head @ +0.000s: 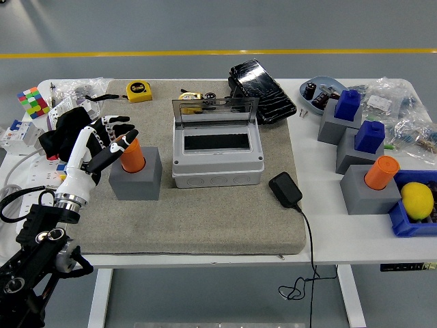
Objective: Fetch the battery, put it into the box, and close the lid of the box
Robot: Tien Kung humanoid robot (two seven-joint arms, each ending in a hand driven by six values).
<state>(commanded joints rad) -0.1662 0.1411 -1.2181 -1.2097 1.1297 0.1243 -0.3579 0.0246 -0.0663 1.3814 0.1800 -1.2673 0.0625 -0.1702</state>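
An orange cylindrical battery [134, 157] stands upright in a grey block holder [136, 181] on the left of the grey mat. My left hand [115, 147] is right beside it on its left, with white and black fingers [120, 126] spread and reaching the battery's top edge without closing around it. The grey box [217, 167] sits at the mat's centre. Its clear lid [216, 109] stands up at the back, and the inside looks empty. My right arm is out of view.
A black charger [285, 189] with a cable lies right of the box. Far right are a second orange cylinder [381, 172] in a grey block, blue blocks [369, 136], and a lemon [417, 200] in a blue bin. A tape measure [139, 90] and black pouch [261, 91] lie behind.
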